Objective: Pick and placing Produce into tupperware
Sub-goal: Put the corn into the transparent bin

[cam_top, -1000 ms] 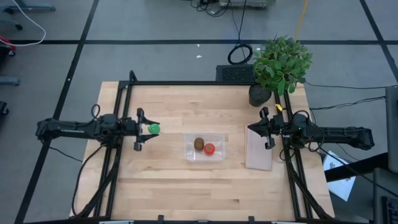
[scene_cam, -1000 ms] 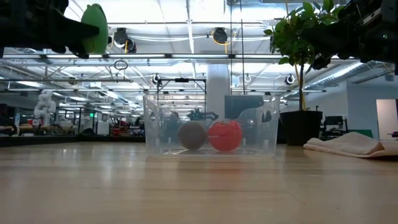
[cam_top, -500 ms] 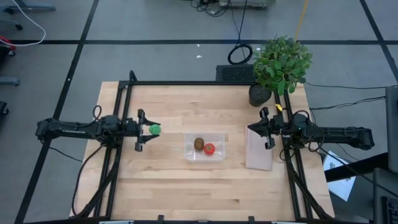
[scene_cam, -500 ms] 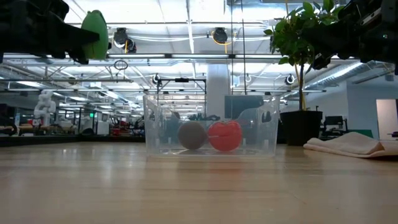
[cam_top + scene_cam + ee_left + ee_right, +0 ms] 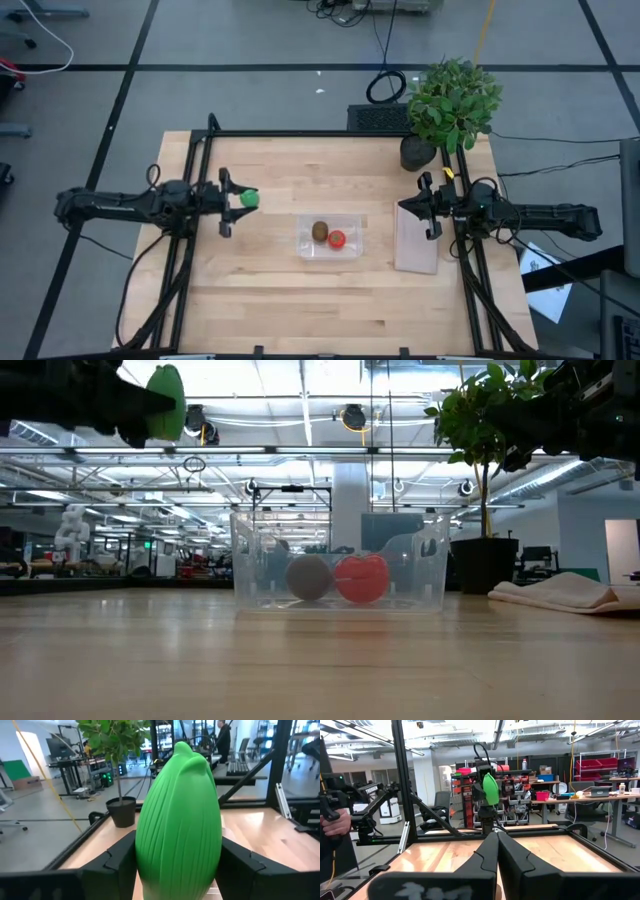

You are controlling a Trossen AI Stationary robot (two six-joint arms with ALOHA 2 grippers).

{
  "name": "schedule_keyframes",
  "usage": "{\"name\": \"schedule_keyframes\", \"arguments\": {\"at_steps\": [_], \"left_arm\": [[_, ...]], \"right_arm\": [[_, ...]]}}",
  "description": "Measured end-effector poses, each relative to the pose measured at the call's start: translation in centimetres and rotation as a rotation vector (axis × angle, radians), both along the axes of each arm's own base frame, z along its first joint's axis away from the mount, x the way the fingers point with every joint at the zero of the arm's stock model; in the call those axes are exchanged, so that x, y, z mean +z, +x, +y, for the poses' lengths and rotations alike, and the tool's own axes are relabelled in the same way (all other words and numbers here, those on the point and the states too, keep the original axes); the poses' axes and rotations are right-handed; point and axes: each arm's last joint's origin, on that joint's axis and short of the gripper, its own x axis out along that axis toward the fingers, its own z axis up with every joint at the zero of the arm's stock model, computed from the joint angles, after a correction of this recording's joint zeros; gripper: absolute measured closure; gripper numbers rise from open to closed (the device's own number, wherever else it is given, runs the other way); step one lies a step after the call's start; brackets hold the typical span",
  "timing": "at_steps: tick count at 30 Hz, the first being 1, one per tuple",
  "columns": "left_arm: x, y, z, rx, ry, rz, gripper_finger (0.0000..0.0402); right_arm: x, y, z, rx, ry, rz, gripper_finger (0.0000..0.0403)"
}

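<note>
green piece [image 5: 247, 198] has shifted a touch toward the far edge since a second ago, still high above the table and well left of the tupperware [image 5: 331, 236]. so transport is underway, no drop yet. kiwi [image 5: 320, 231] and tomato [image 5: 337, 238] already inside. left gripper [image 5: 233, 199] part-open, clamped on the green piece. right gripper [image 5: 428, 208] fully closed, empty, parked right of the tupperware.

My table [image 5: 300, 300] is pale wood with a black frame [image 5: 300, 133] running along its far edge. A potted plant [image 5: 452, 100] stands at the far right corner. A folded pale pinkish cloth lies near the right edge. Off beyond the table, a person's hand [image 5: 337, 824] shows.
</note>
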Motion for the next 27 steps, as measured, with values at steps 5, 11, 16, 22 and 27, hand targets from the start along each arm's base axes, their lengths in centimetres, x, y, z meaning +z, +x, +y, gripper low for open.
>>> {"name": "schedule_keyframes", "arguments": {"at_steps": [5,11,16,22,27], "left_arm": [[2.3,0.9,0.3,0.018,0.038,0.053,0.0203],[4.0,2.3,1.0,0.016,0.039,0.126,0.0195],[5.0,3.8,1.6,-0.052,0.022,0.153,0.0201],[5.8,5.3,2.4,-0.116,-0.001,0.177,0.0196],[6.5,5.9,3.0,-0.151,0.001,0.176,0.0199]], "right_arm": [[0.0,0.0,0.0,0.0,0.0,0.001,0.0403],[0.0,0.0,0.0,0.0,0.0,0.001,0.0403],[0.0,0.0,0.0,-0.001,-0.004,0.001,0.0403],[0.0,0.0,0.0,-0.002,-0.007,0.001,0.0403],[0.0,0.0,0.0,-0.002,-0.007,0.001,0.0403]]}}
